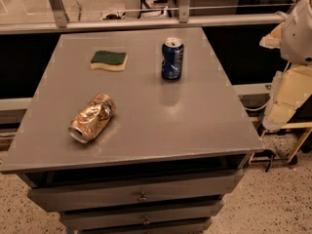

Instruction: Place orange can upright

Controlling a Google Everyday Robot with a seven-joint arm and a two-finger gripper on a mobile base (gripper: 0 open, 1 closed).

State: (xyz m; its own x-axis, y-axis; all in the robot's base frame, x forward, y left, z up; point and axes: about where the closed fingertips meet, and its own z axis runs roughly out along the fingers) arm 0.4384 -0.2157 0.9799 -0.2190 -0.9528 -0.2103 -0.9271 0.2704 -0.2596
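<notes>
1. Orange can (92, 117): located on the front-left part of the grey surface (161, 126). It lies on its side, not upright. Its silver end faces the front-left edge, and its body runs back and to the right. The sides are dented and wrinkled, with a shiny orange-gold finish. Nothing touches it.

2. Sponge (108, 60): located behind the orange can, toward the back-left of the surface and well apart from the can. It lies flat, with the green layer on top and the yellow layer beneath.

3. Blue can (172, 58): located right of the sponge, in the back part of the surface, slightly right of centre. It stands upright with its silver top and pull tab facing up. A faint reflection shows on the surface just in front of it. It is well apart from the orange can.

4. Drawers (141, 196): stacked below the front edge of the surface, each with a small central knob.

5. Hand (280, 113): located at the right edge of the view, beyond the right side of the surface, below a white rounded arm section (300, 30). It appears as a cream-coloured part, off the surface and well apart from all three items. Whether it is spread or pressed together cannot be determined. It holds nothing visible.
</notes>
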